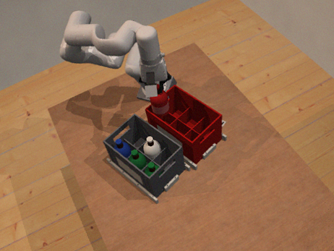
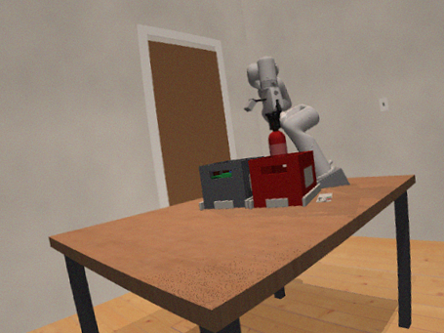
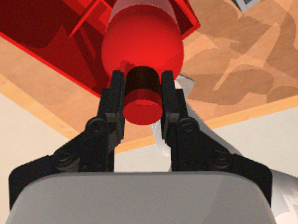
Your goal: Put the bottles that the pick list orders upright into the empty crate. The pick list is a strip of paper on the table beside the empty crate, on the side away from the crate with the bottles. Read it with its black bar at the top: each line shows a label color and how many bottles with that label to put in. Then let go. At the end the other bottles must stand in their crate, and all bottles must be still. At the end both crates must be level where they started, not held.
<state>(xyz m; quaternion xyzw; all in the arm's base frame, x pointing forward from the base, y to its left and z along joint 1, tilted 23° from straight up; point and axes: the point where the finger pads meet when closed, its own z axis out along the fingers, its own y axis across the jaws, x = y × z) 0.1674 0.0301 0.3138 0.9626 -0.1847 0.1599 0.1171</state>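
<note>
My gripper (image 1: 158, 92) (image 2: 274, 117) (image 3: 142, 85) is shut on the cap of a red bottle (image 1: 160, 104) (image 2: 277, 141) (image 3: 142, 42) with a pale label. The bottle hangs upright over the rear corner cell of the red crate (image 1: 205, 141) (image 2: 279, 186) (image 3: 40, 42), its base about level with the rim. The other cells of the red crate look empty. The grey crate (image 1: 167, 177) (image 2: 225, 188) next to it holds a blue bottle (image 1: 122, 148), a white bottle (image 1: 151, 148) and two green bottles (image 1: 136, 159) (image 1: 151, 168). The pick list (image 2: 325, 197) lies beside the red crate, too small to read.
Both crates sit between pale guide rails (image 1: 209, 153) on the brown table (image 1: 215, 214) (image 2: 211, 259). The arm's base (image 2: 332, 179) stands just behind the red crate. A door (image 2: 191, 118) is in the far wall.
</note>
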